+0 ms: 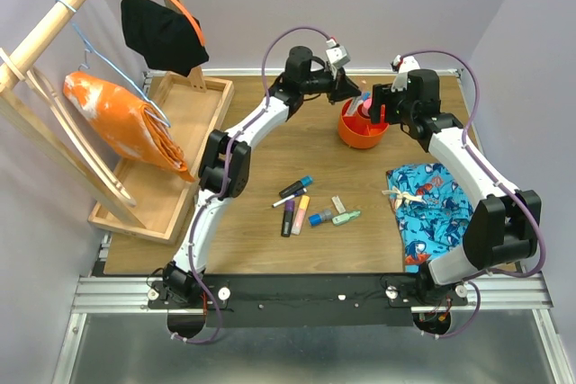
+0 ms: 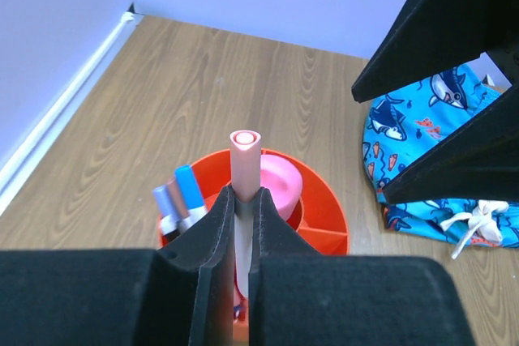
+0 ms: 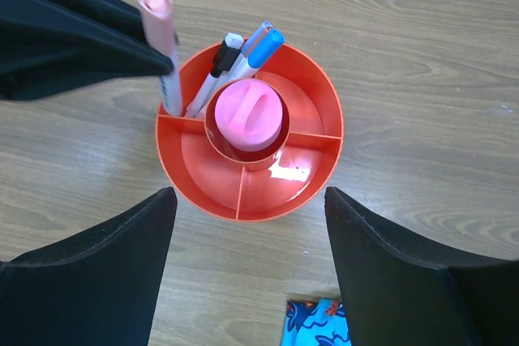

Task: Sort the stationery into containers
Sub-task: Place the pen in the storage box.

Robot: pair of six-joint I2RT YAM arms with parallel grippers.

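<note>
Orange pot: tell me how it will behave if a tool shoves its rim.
The pot looks wide and low, so it would probably slide on the smooth table rather than tip. It seems thin plastic, likely light. The pens leaning in one compartment may shift.

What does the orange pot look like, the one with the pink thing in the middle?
The orange pot is round, shiny plastic by its look, and stands upright on the wooden table. A round cup in its middle holds a pink knob. Thin walls split the ring around it into sections. One section holds a few pens with black and blue caps; the others I can see are empty. The left hand grips a pink marker whose lower end dips into that pen section.
</note>
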